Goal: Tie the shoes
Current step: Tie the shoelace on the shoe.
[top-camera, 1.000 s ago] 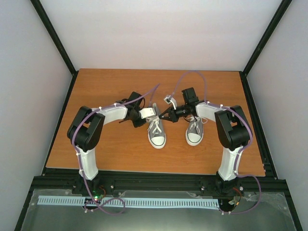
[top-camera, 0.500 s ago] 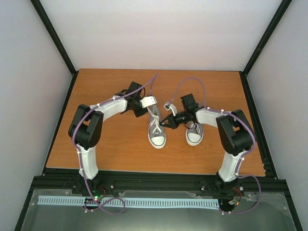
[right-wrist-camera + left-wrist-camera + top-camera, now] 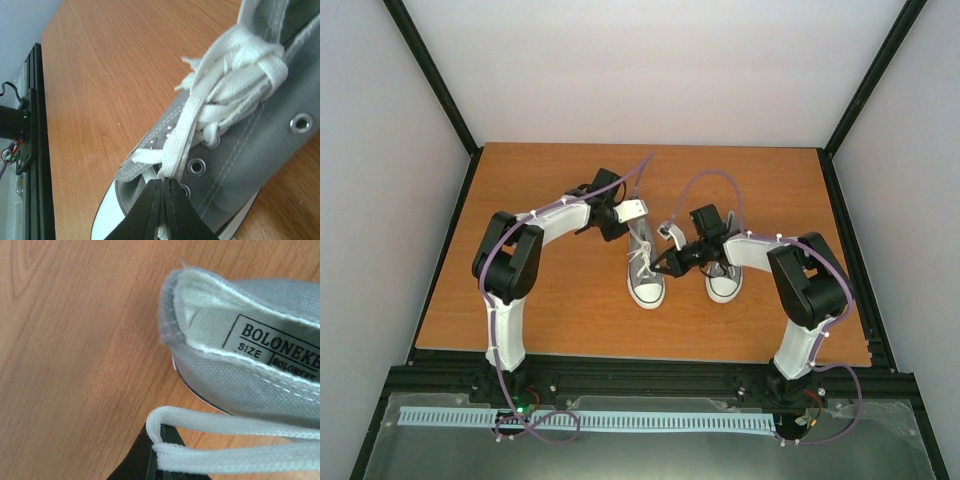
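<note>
1. Left pincer [image 3: 152,460], beside the left shoe's [image 3: 645,278] open top, is clenched on a flat woven white lace [image 3: 235,460].
2. That grey canvas shoe stands on the wood-grain counter [image 3: 550,300].
3. Right pincer [image 3: 164,202], over the left shoe's round metal eyelets [image 3: 197,166], pinches another lace strand [image 3: 185,130].
4. Right shoe [image 3: 724,282] sits just beside the left shoe.

So there were two grey sneakers, the left shoe [image 3: 646,282] and the right shoe [image 3: 724,285], both on one wooden bench [image 3: 550,180]. Two robot arms, the left arm [image 3: 508,268] and the right arm [image 3: 807,280]. Two pairs of fingers, the left fingers [image 3: 142,462] and the right fingers [image 3: 150,212], with one strand of white lace [image 3: 182,135] in each. Two purple cables [image 3: 705,179], one per arm. One size label [image 3: 272,347] inside a shoe.
</note>
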Robot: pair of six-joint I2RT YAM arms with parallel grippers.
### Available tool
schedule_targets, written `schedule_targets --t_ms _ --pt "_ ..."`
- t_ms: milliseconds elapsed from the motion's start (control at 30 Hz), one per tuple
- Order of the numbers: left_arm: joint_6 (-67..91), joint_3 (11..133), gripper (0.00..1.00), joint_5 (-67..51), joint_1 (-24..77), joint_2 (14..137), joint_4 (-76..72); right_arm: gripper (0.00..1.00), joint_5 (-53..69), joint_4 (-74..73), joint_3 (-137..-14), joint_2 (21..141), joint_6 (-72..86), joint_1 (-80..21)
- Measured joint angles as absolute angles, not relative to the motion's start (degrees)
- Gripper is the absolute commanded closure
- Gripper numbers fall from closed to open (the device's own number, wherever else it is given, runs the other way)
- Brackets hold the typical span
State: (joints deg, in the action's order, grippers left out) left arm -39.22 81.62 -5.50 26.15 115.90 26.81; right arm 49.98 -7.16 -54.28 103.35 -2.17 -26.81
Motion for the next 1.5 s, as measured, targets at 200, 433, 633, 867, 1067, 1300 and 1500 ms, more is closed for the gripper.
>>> schedule_targets --t_ms 200,433,633,867,1067,1300,1500 --pt "-39.2 82.1 0.99 -4.5 26.2 116.6 26.8 0.97 48.5 -6.5 -52.4 103.1 -0.5 -26.8" --pt "-39.2 82.6 0.99 -3.9 26.3 117.9 26.8 0.97 47.9 -5.8 -51.4 102.4 0.5 -26.9" --pt "-39.3 83.8 0.99 -3.2 26.4 119.1 26.7 0.97 47.2 -4.4 -50.1 102.3 1.1 -27.0" --pt "-39.3 85.0 0.99 -3.0 26.5 119.7 26.7 0.97 46.9 -3.7 -49.3 101.6 1.5 -27.0" --pt "-39.3 85.3 0.97 -3.0 26.5 120.3 26.8 0.97 46.7 -3.2 -48.6 101.4 1.8 -27.0" --pt "-38.7 88.5 0.54 -4.5 26.2 120.2 29.5 0.80 46.4 -4.9 -49.5 101.4 2.8 -27.2" --pt "-39.2 91.0 0.40 -5.4 25.1 118.0 33.2 0.62 45.0 -7.5 -50.4 99.4 2.8 -27.5"
